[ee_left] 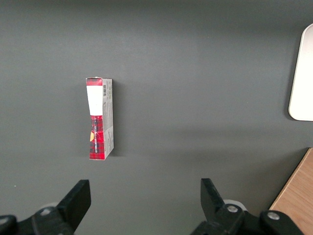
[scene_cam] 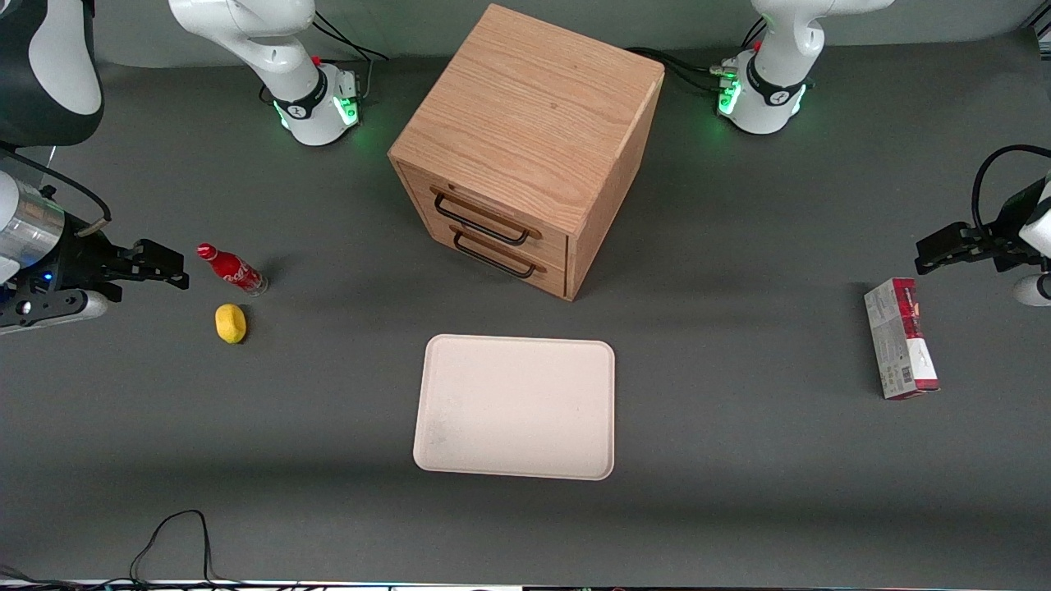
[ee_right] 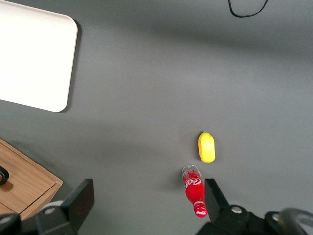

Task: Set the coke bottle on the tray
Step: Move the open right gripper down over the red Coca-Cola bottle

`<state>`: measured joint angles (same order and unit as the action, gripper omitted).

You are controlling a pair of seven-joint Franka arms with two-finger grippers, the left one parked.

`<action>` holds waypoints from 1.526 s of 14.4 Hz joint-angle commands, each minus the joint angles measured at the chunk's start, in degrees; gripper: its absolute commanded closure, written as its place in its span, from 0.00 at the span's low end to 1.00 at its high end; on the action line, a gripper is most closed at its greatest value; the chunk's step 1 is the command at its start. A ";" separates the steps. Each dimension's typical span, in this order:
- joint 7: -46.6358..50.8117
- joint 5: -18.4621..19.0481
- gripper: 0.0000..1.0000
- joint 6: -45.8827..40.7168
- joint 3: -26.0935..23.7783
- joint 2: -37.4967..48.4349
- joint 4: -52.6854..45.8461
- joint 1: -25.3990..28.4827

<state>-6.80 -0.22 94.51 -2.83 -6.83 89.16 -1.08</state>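
The coke bottle (scene_cam: 231,269) is small and red with a red cap, and seems to stand upright on the grey table toward the working arm's end. It also shows in the right wrist view (ee_right: 194,190). My right gripper (scene_cam: 168,267) hovers beside it, farther toward that end, open and empty. In the wrist view the gripper (ee_right: 149,191) is spread wide and the bottle sits just inside one finger (ee_right: 215,196), without touching it. The cream tray (scene_cam: 460,460) lies empty in the middle of the table, nearer the front camera than the bottle; it also shows in the wrist view (ee_right: 63,100).
A yellow lemon-like lump (scene_cam: 231,322) (ee_right: 206,147) lies close to the bottle, nearer the front camera. A wooden two-drawer cabinet (scene_cam: 525,123) (ee_right: 24,181) stands farther from the camera than the tray. A red-and-grey carton (scene_cam: 899,336) (ee_left: 100,119) lies toward the parked arm's end. A black cable (scene_cam: 176,525) loops at the front edge.
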 commanded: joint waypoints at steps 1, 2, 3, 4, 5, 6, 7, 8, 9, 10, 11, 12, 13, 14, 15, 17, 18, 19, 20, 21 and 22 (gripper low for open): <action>0.82 -1.10 0.00 -1.08 -0.25 -0.29 -1.45 -0.32; 1.52 -1.19 0.00 -1.17 -0.25 -0.29 -1.53 -0.33; 2.74 -1.19 0.00 -1.52 -0.25 -0.46 -1.53 -0.41; 2.84 -1.10 0.00 -1.87 -0.16 -0.55 -1.45 -0.33; 2.58 -1.10 0.00 -1.96 -0.16 -0.55 -1.45 -0.33; 2.75 -1.10 0.00 -1.96 -0.07 -0.55 -1.36 -0.33; 3.10 -1.01 0.00 -1.96 -0.16 -0.55 -1.27 -0.24; 3.11 -1.01 0.00 -1.87 -0.16 -0.73 -1.36 -0.32; 2.76 -1.01 0.00 -1.87 0.19 -0.56 -1.27 -0.41; 2.67 -1.01 0.00 -1.96 0.36 -0.38 -1.18 -0.41; 2.75 -1.01 0.00 -2.14 0.37 -0.12 -0.92 -0.41; 2.58 -1.01 0.00 -2.92 0.37 -0.03 -0.92 -0.41; 2.49 -1.01 0.00 -3.62 0.45 0.15 -0.92 -0.76; 2.49 -1.01 0.00 -4.15 1.06 0.50 -0.92 -0.76; 2.49 -1.10 0.00 -4.33 1.33 1.02 -0.75 -0.68; 2.40 -1.19 0.00 -4.33 1.51 3.48 1.53 -0.76; 2.49 -1.19 0.00 -4.33 1.60 4.10 1.89 -0.68; 2.58 -1.19 0.00 -5.03 1.77 4.54 2.07 -0.42; 2.66 -1.19 0.00 -6.08 1.69 4.98 2.07 -0.33; 3.10 -1.19 0.00 -6.53 1.77 5.51 2.07 -0.24; 3.19 -1.19 0.00 -6.79 1.77 5.68 2.16 -0.24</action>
<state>-4.93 -0.22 88.28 -1.24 -3.38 89.35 -1.53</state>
